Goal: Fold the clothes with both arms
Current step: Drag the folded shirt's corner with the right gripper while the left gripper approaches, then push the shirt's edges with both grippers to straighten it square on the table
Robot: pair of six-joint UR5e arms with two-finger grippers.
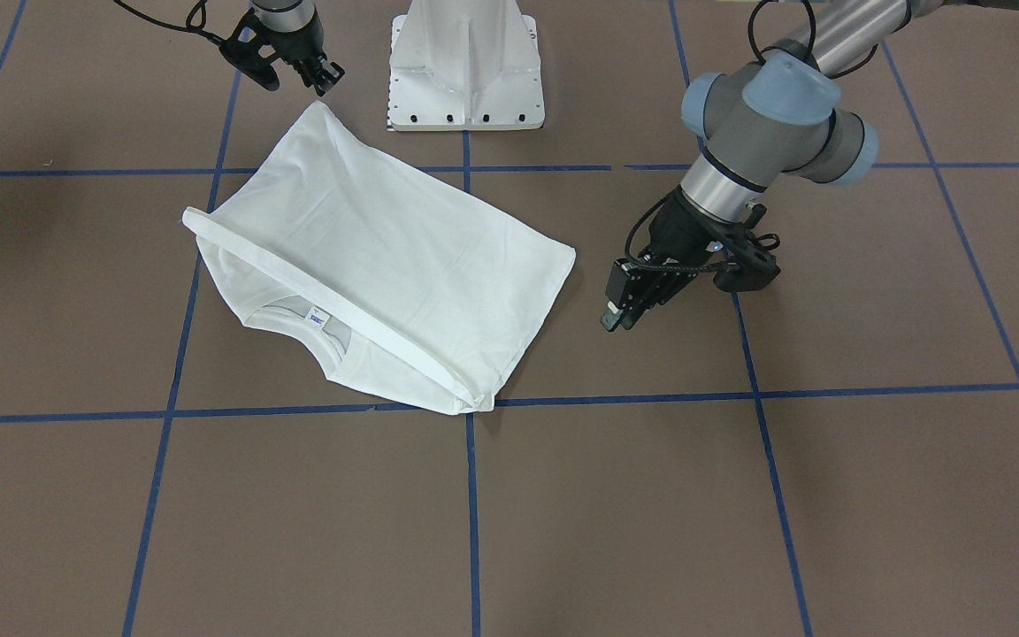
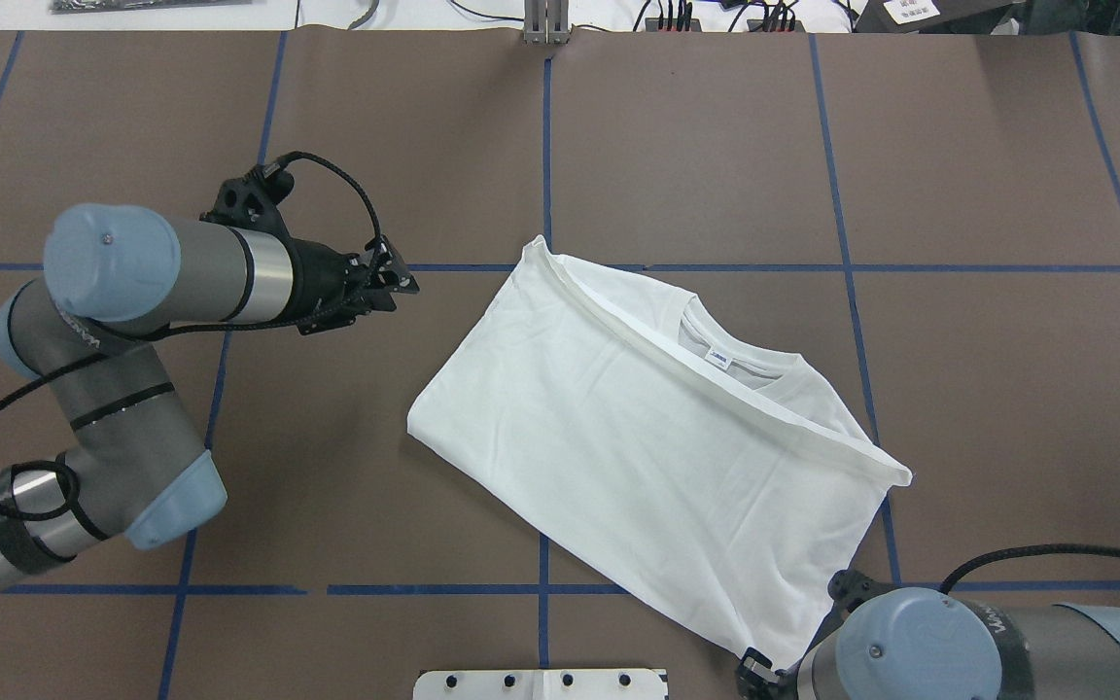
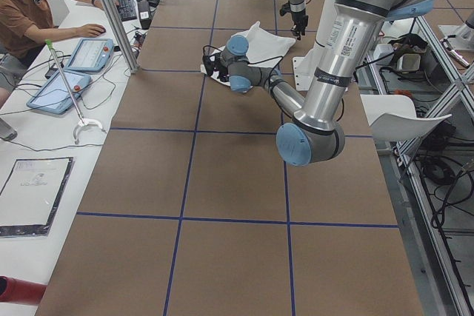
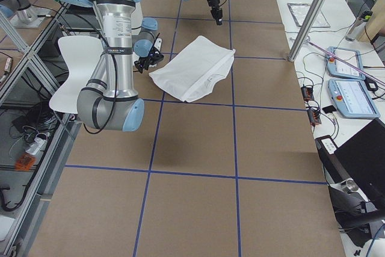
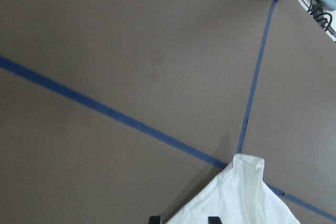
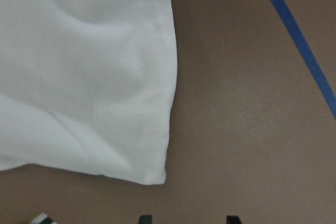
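Brown matting crossed by blue tape lines is covering the tabletop, and a white pedestal base is standing at its robot-side edge. A person is sitting at a side desk with tablets. The white T-shirt is lying folded and askew before the pedestal, its neck label showing. The left gripper is hovering near one corner with fingers parted. The right gripper is hanging likewise spread and empty just beside another.
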